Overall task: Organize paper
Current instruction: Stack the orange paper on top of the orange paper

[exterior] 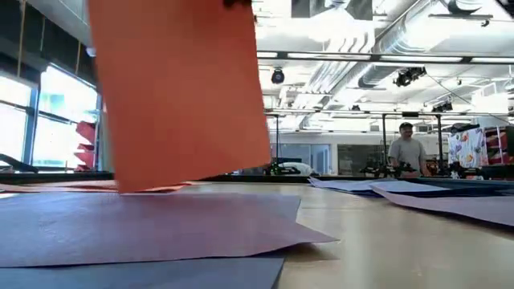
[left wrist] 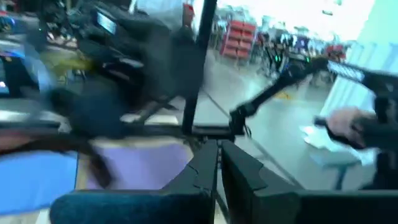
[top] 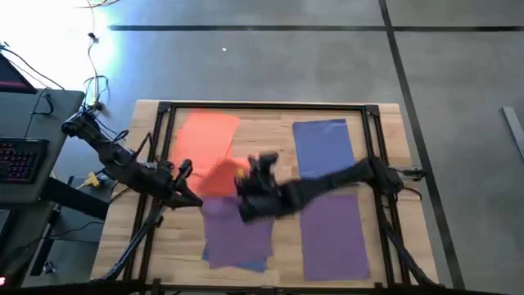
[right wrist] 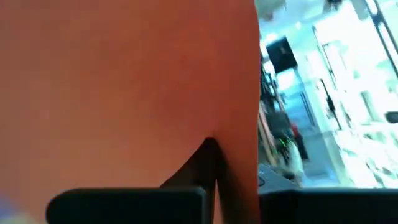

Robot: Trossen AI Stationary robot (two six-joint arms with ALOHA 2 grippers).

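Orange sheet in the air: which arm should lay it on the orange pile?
Right. The right gripper is shut on the orange sheet, hanging clear of the table beside the orange pile. The left gripper is shut and holds nothing.

**What I see of the room around the table**

From above I look down on a grey floor (top: pixel 270 65) crossed by dark lines, with a wooden table (top: pixel 389 123) in the middle. To one side stands a desk (top: pixel 33 106) with a keyboard (top: pixel 20 160) on it, and cables trail near a bright patch of light. At table height I see big windows (exterior: pixel 48 120), a white ceiling with pipes (exterior: pixel 377 40) and strip lights, and a person (exterior: pixel 408 151) standing far back.
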